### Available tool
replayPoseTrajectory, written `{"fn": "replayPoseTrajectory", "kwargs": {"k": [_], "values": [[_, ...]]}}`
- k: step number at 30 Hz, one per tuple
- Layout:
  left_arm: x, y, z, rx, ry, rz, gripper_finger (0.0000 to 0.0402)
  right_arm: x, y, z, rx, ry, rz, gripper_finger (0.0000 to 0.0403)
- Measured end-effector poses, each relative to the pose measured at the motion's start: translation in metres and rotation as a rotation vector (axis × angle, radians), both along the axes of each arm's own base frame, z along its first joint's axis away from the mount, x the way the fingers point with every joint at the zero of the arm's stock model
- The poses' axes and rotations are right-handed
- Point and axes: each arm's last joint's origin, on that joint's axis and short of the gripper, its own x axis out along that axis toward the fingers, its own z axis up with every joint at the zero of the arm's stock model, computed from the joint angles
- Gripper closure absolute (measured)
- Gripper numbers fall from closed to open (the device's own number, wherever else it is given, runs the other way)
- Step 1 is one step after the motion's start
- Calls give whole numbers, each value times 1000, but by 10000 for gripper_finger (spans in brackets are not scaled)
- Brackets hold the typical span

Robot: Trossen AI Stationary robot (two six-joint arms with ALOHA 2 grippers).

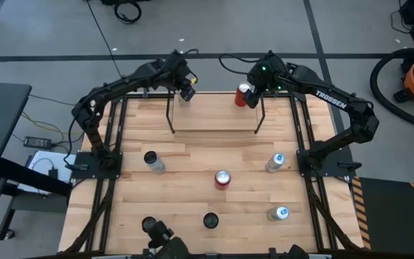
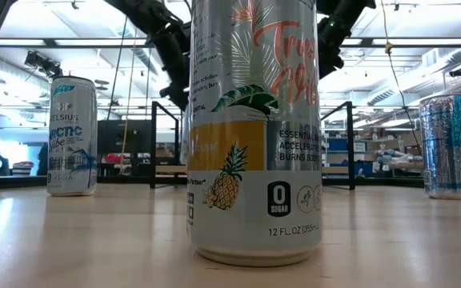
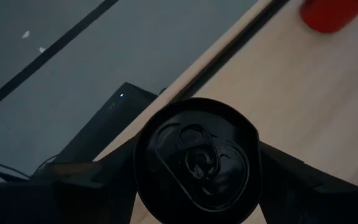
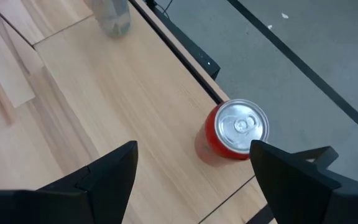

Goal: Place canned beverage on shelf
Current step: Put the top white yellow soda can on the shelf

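The shelf [image 1: 214,115] stands at the table's far middle, its light wood board between two black end frames. My left gripper [image 1: 187,92] is at the shelf's left far corner, shut on a dark can [image 3: 197,158] whose pull-tab top faces the wrist camera. A red can [image 4: 236,130] stands upright on its base on the board near the right far corner [image 1: 243,95]. My right gripper [image 4: 194,180] hangs open above and just beside it, touching nothing. My left gripper pinches the dark can between its two fingers [image 3: 104,180], one on each side of the can's wall just below the top rim [image 3: 143,168]. The fingers come from above, pointing down. The can is upright; its base is hidden by the can itself.
Several more cans stand on the table nearer the front: a red one [image 1: 223,178], silver ones [image 1: 275,163] [image 1: 279,213] [image 1: 153,162] and a dark one [image 1: 210,220]. In the low view a pineapple-printed can [image 2: 254,128] blocks the middle of the shelf.
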Motion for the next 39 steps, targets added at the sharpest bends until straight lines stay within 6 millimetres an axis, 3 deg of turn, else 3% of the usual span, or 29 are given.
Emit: {"fn": "replayPoseTrajectory", "kwargs": {"k": [11,23,31,39], "values": [[-2,3,0,-45,-43,-12,141,0,0,0,1,1,0,84],[-3,2,-2,-47,-12,-30,95,0,0,0,4,-2,-5,84],[-3,2,-1,-45,-18,-28,91,0,0,0,5,-2,-6,84],[-10,8,14,-31,-43,-1,90,0,0,0,5,-2,-6,84]]}}
